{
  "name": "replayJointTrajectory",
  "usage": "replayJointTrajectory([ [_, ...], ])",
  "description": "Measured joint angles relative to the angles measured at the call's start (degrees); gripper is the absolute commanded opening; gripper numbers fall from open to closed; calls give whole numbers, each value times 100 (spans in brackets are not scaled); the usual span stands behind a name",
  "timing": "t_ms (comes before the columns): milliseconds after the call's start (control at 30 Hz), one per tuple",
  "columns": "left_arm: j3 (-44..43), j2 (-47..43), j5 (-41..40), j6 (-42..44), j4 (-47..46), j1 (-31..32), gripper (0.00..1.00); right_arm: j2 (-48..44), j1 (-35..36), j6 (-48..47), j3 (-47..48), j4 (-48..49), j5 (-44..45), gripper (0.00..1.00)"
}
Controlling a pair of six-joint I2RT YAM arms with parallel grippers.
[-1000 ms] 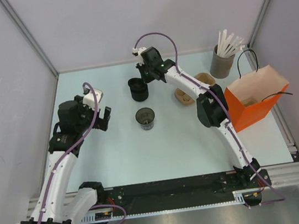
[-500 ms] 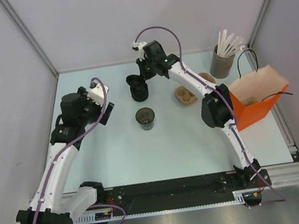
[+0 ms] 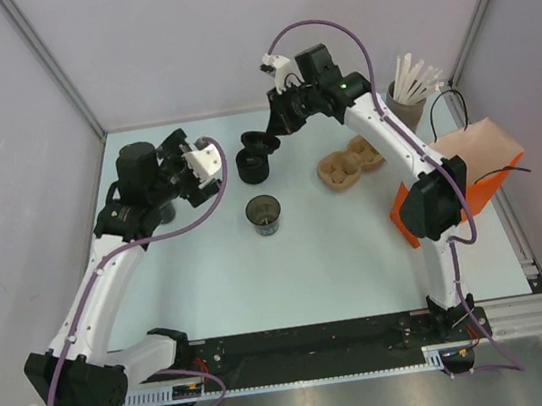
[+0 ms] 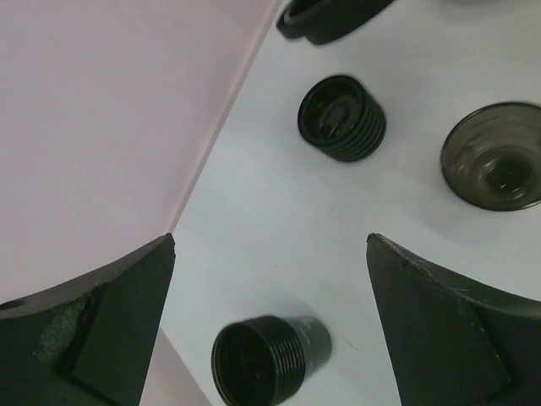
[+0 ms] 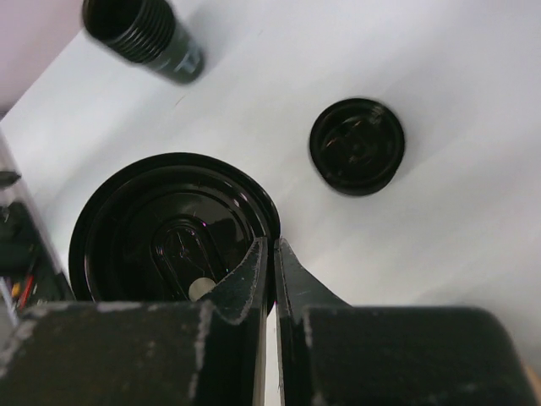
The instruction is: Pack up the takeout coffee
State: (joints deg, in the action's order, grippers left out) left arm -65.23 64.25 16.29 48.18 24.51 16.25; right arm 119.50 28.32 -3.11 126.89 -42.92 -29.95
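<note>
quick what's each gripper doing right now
Left gripper: open, holding nothing.
Right gripper: shut on the rim of the black lid.

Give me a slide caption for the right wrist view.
Right end effector pinches the lid by its rim; two upright cups sit below.

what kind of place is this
Probably a robot lab test cell staged as a takeout coffee counter: left arm and right arm bolted to a walled-in table, plus an orange bag, cardboard cup carrier and tub of white sticks.
</note>
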Motion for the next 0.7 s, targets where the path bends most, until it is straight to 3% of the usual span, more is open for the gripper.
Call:
replayJointTrajectory([
  [267,-778,181,1381,389,614,90,100,-719,-48,-719,-776,-723,-1217,8],
  [700,-1342,463,3845,2103,2726,127,100,-1246,-264,-1202,-890,-1163,-3206,8],
])
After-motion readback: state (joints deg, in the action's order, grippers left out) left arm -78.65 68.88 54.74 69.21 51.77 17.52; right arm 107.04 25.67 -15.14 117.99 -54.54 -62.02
